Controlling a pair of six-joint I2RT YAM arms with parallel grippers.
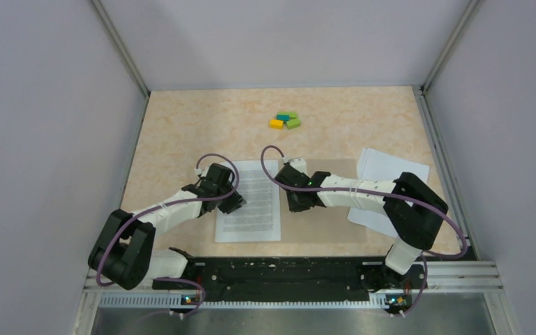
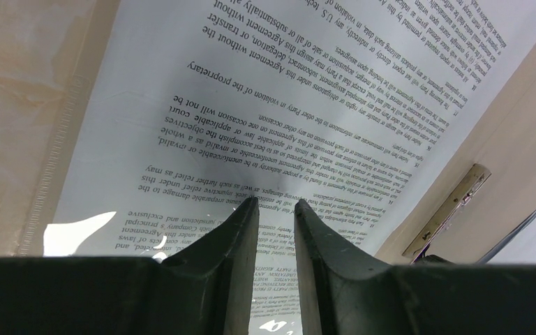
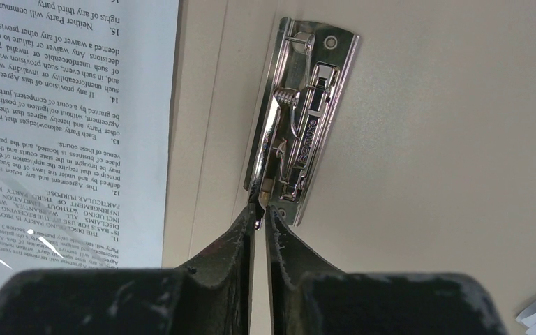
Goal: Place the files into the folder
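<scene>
- The folder [image 1: 321, 227] lies open on the desk [image 1: 195, 125], with one printed sheet [image 1: 248, 202] on its left half.
- The left tool [image 2: 276, 206] is down at that sheet, its fingers slightly parted and grasping nothing.
- The right tool [image 3: 259, 208] is clenched on the lower end of the folder's metal clip [image 3: 300, 118].
- More loose sheets [image 1: 391, 167] lie at the folder's right edge, partly under the right arm.

One camera looks down from above, behind me; my wrist cameras skim close (both catching the printed sheet [image 2: 286, 105] and metal clip [image 3: 300, 118]).
</scene>
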